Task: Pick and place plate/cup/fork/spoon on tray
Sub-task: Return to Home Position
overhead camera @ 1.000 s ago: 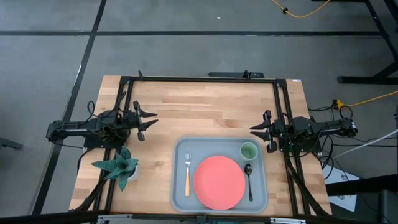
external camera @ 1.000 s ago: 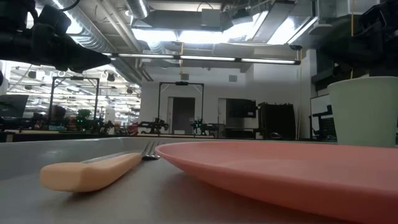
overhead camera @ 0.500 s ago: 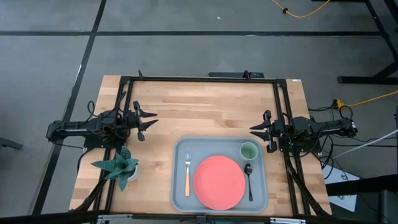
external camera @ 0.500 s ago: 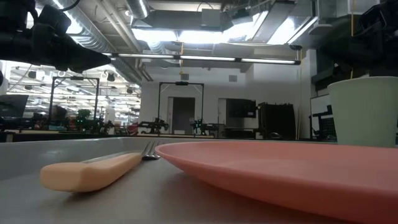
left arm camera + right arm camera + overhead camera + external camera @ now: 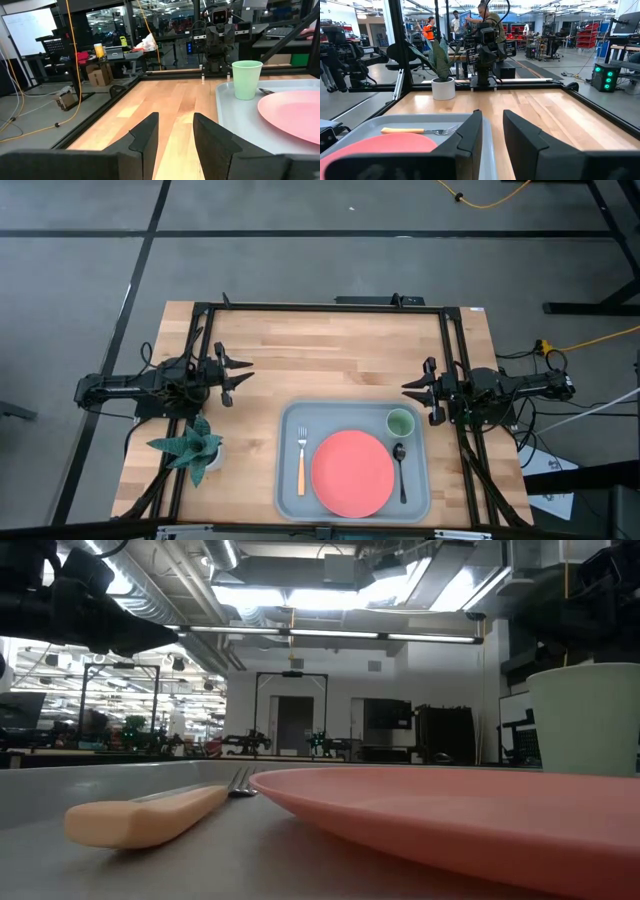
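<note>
High view shows pink-red plate, light-green cup, orange-handled fork and black spoon all on grey-blue tray, both arms' jaws released.

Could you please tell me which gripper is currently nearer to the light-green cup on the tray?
Right. The right gripper hovers close beside the cup, just off that corner of the tray; the left gripper is across the table, beyond the tray's opposite side.
</note>
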